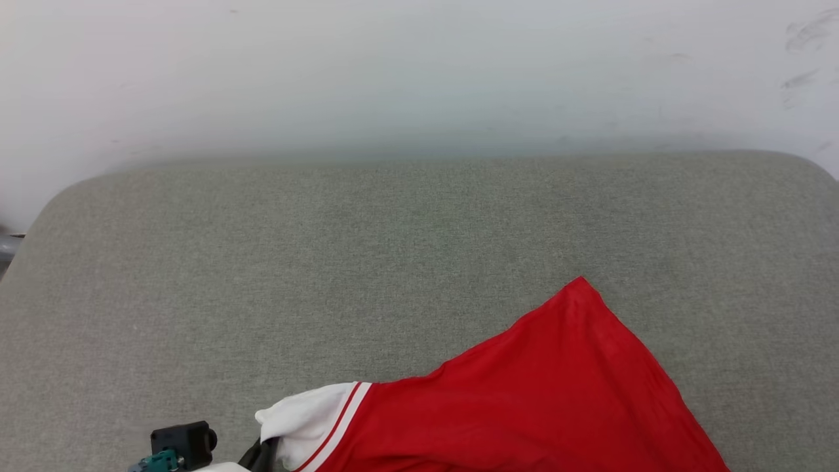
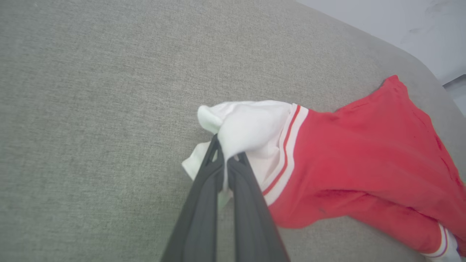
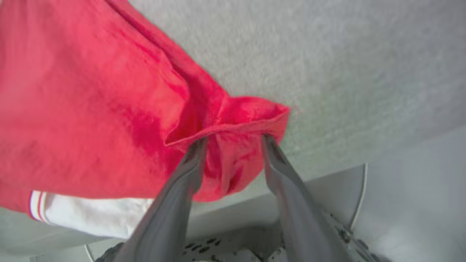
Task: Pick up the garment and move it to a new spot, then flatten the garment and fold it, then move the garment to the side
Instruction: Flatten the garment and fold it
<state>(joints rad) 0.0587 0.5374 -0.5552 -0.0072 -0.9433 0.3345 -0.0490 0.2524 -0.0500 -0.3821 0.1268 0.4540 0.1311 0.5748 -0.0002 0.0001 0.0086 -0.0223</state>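
Our left end effector point(image 2: 226, 160) is clenched on the white sleeve point(image 2: 251, 127) of the garment point(image 1: 524, 393). In the head view the garment lies at 5 o'clock on the grey padded surface point(image 1: 328, 262), and its long axis runs toward 3 o'clock from that grip. Our right end effector point(image 3: 233, 143) stands released, with the red hem point(image 3: 236, 120) between its fingers point(image 3: 182, 174).

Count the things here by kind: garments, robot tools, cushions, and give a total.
garment: 1
tools: 2, the left tool and the right tool
grey cushion: 1
total: 4
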